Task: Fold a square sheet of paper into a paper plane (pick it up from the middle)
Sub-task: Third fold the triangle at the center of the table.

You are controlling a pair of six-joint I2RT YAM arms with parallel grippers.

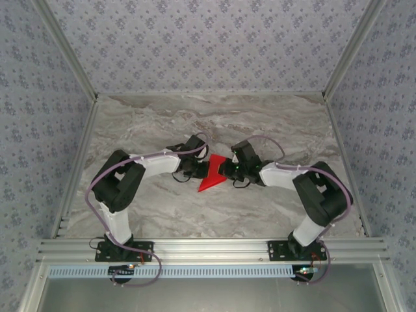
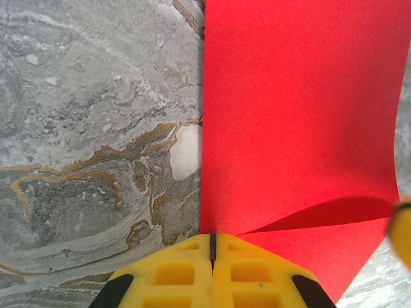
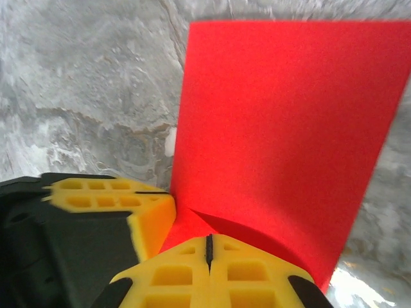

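At mid-table (image 1: 195,117), between the two wrists, the red sheet of paper (image 1: 210,179) shows from above as a narrow wedge, point toward the near edge; the left gripper (image 1: 197,172) is on its left side, the right gripper (image 1: 225,171) on its right, both hard against it.

Left wrist view: left gripper (image 2: 212,236) jaws pressed together, only a thin dark seam between the yellow pads; the sheet (image 2: 295,128) starts right at the tips, its straight left edge in line with the seam, and spreads up and right over the marbled top (image 2: 83,128); a loose layer curls up near the tips; so, pinched at the near edge.

Right wrist view: right gripper (image 3: 209,237) likewise closed to a seam, the paper (image 3: 282,115) rising from the tips with a curved fold just above them; the left gripper's fingers (image 3: 103,202) sit just beside, touching the sheet's lower left edge.

Arm pose, from above: each arm rises from its base at the near rail, elbow swung outward, forearm angled in and low toward the centre; wrists nearly nose to nose.
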